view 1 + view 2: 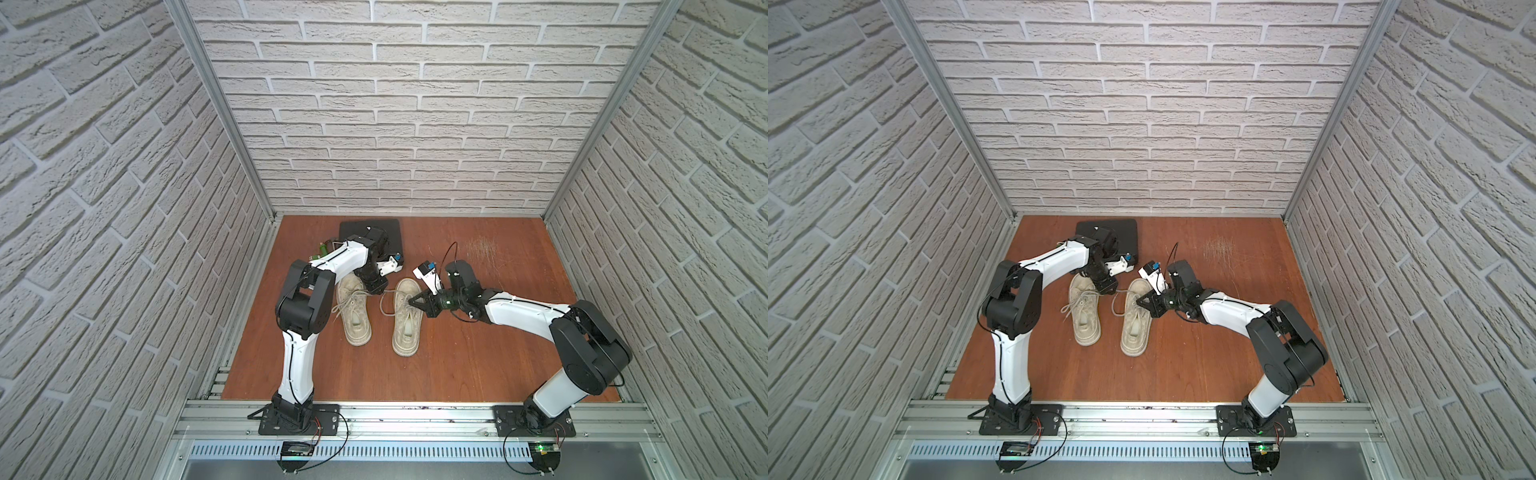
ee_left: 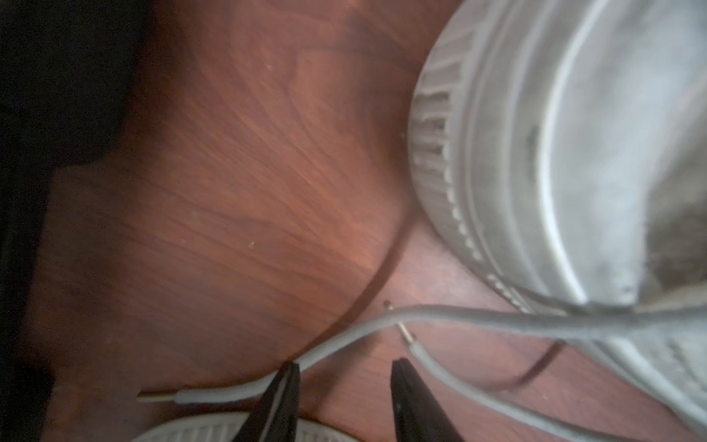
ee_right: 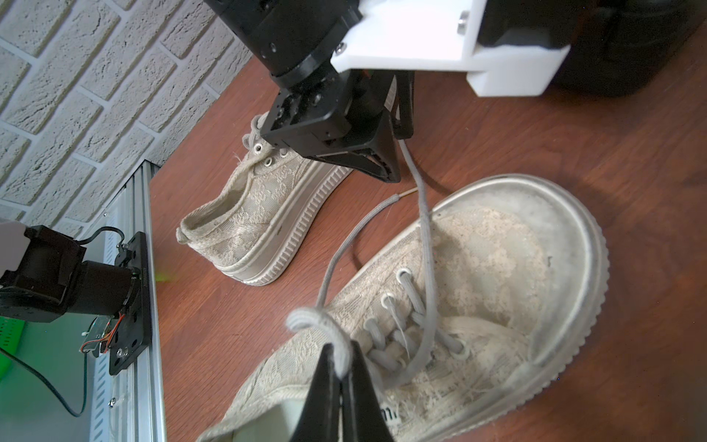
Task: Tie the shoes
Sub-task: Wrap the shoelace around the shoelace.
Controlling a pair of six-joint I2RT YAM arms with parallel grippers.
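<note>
Shoes (image 1: 353, 316) lie side by side at frame centre, toes up-frame. Right gripper (image 3: 340, 348) is clamped on a lace loop (image 3: 302, 317) of the foreground shoe (image 3: 497, 248). Left gripper (image 2: 344, 363), jaws apart, sits nearest the free lace (image 2: 459, 312), which runs crosswise past one fingertip, not between the jaws

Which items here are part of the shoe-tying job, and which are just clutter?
Job:
- shoe by left arm
- shoe by right arm
- lace loop, pinched in right end effector
- loose lace end, at left end effector, jaws apart

Clutter:
- black case
- small green-brown bits beside it, too small to identify
</note>
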